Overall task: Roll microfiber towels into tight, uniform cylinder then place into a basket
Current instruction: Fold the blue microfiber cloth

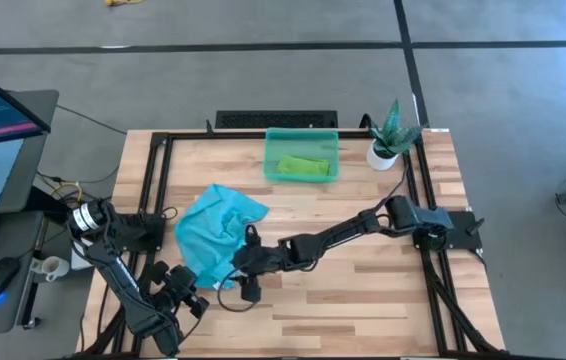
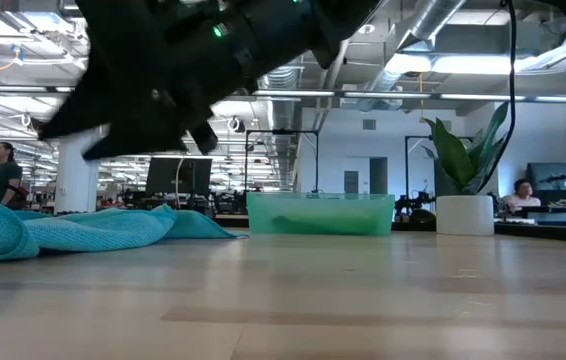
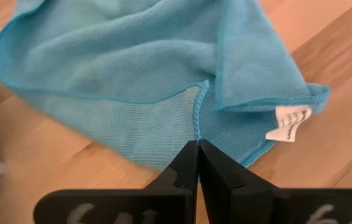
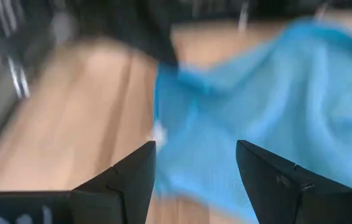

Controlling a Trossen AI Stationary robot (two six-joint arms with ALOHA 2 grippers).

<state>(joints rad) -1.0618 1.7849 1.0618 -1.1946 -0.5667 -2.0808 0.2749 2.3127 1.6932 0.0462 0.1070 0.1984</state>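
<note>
Grippers at the turquoise towel, green towel in basket

Right gripper (image 4: pixel 194 180) stands with its fingers wide apart and nothing between them. In the high view it sits at the near right edge of the turquoise towel (image 1: pixel 218 228), just beside the cloth; the right wrist view shows the towel spread on the counter (image 1: pixel 363 290) directly ahead of the parted fingers. Contact with the cloth cannot be confirmed.

Left gripper (image 3: pixel 198 152) has its fingers pressed fully together, tips at the near edge of the same towel. No cloth shows between them. In the high view the left arm lies at the near left corner of the counter.

Turquoise towel lies loose and crumpled, partly folded over itself, on the left half of the counter, well apart from the basket (image 1: pixel 301 156).

White tag (image 3: pixel 288 123) is sewn at a folded corner of the towel. It carries small dark print, too fine to read.

Basket stands at the far middle of the counter, with the lime green towel (image 1: pixel 303 166) lying inside it. White pot with a green plant (image 1: pixel 390 137) stands just to the right of the basket
</note>
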